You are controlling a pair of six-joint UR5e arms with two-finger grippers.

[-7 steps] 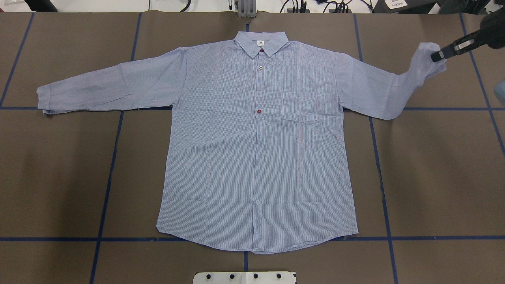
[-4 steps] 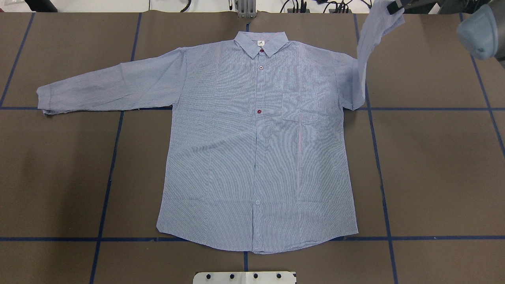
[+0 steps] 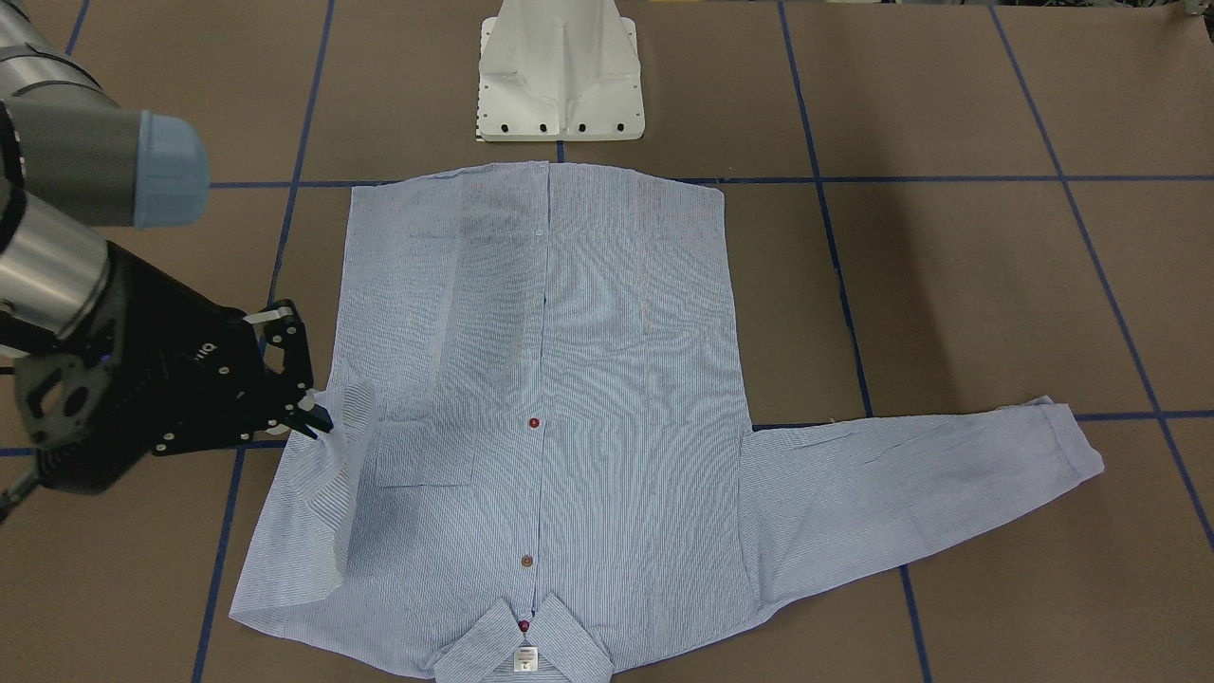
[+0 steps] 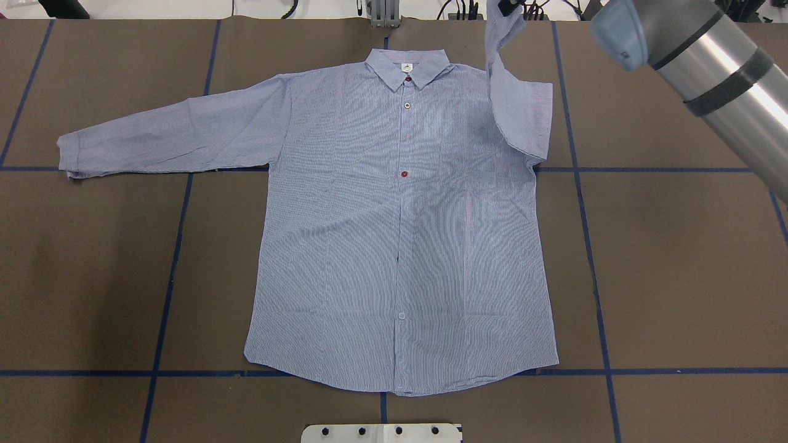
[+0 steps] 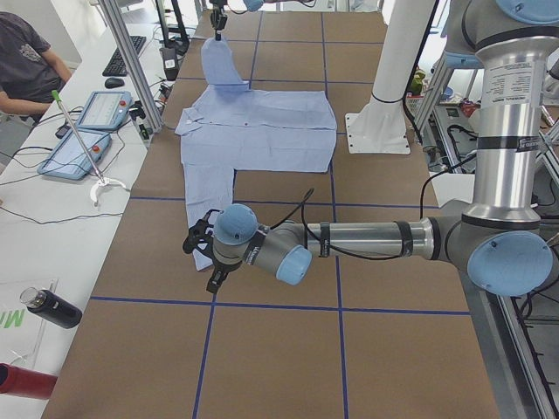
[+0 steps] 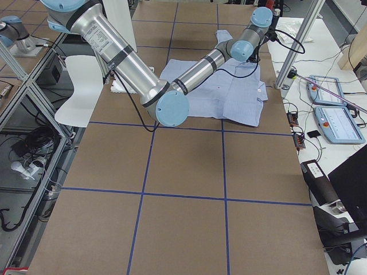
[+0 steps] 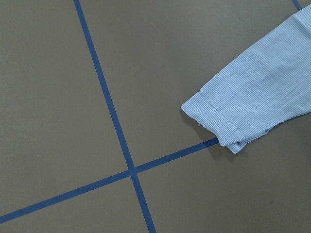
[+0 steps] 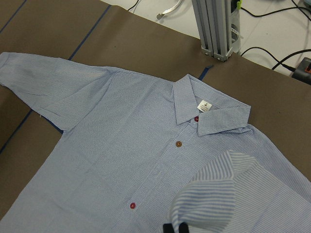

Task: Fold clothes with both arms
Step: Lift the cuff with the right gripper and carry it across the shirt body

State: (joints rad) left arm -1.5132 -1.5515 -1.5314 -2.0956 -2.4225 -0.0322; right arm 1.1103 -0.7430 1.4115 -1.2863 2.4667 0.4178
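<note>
- Exterior front-facing: pinching the lifted cuff [image 3: 349,410] of the shirt [image 3: 588,360] with the right gripper [image 3: 307,415].
- Lying flat, buttons up, on the table [image 3: 948,285].
- At the outstretched sleeve's [image 5: 208,188] end with the left gripper [image 5: 199,249]; fingers open.

right gripper [image 4: 508,5], pinching shirt [image 4: 400,215] cuff: cut by overhead's top edge | left gripper [image 5: 199,253]: outside overhead's view, jaws open

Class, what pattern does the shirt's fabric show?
The shirt has fine white stripes on light blue, clearest in the right wrist-mounted view.
</note>
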